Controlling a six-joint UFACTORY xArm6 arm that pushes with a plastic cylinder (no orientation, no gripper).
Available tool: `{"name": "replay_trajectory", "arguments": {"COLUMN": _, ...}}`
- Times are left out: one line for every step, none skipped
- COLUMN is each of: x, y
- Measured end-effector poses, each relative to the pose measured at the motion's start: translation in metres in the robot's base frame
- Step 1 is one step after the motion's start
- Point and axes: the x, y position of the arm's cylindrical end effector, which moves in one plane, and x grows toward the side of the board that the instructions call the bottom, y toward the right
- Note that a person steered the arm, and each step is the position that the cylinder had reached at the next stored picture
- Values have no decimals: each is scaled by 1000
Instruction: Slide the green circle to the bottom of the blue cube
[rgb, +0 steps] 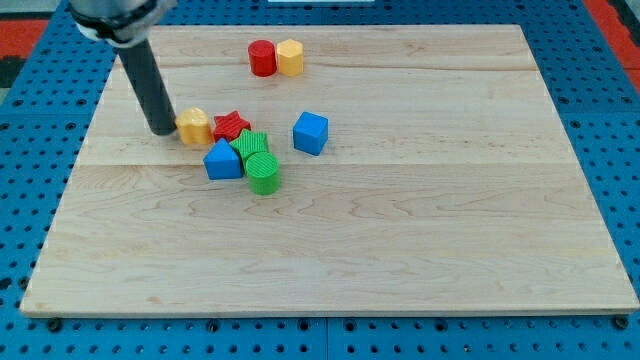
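8 blocks on the wooden board (420, 250): 2 green, 2 blue, 2 red, 2 yellow. landmark = blue cube (310, 132).

green circle (264, 173) sits to the lower left of the blue cube, near but apart. second green block (253, 146), ridged, shape unclear, touches the circle's upper side, left of the cube. blue triangle (223, 160) is further left, against that green block. red star (232, 125) is left of the cube, yellow block (194, 126) beyond it, touching the star.

red cylinder (262, 57) and yellow block (290, 57) are paired, touching, up the view from the cube near the top edge.

my tip (160, 130) is at the far left of the row, just beside the left yellow block. no gripper, plain rod only.

board below and right of the cube is open wood out to the edges. nothing lies between circle and the spot directly under the cube.
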Motion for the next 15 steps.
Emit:
{"name": "replay_trajectory", "arguments": {"x": 3, "y": -9}}
{"name": "replay_trajectory", "arguments": {"x": -5, "y": -72}}
{"name": "replay_trajectory", "arguments": {"x": -15, "y": -74}}
{"name": "replay_trajectory", "arguments": {"x": -14, "y": -40}}
{"name": "replay_trajectory", "arguments": {"x": -7, "y": 0}}
{"name": "replay_trajectory", "arguments": {"x": 15, "y": 15}}
{"name": "replay_trajectory", "arguments": {"x": 38, "y": 5}}
{"name": "replay_trajectory", "arguments": {"x": 98, "y": 13}}
{"name": "replay_trajectory", "arguments": {"x": 103, "y": 52}}
{"name": "replay_trajectory", "arguments": {"x": 78, "y": 59}}
{"name": "replay_trajectory", "arguments": {"x": 70, "y": 80}}
{"name": "replay_trajectory", "arguments": {"x": 69, "y": 109}}
{"name": "replay_trajectory", "arguments": {"x": 67, "y": 121}}
{"name": "replay_trajectory", "arguments": {"x": 81, "y": 117}}
{"name": "replay_trajectory", "arguments": {"x": 74, "y": 131}}
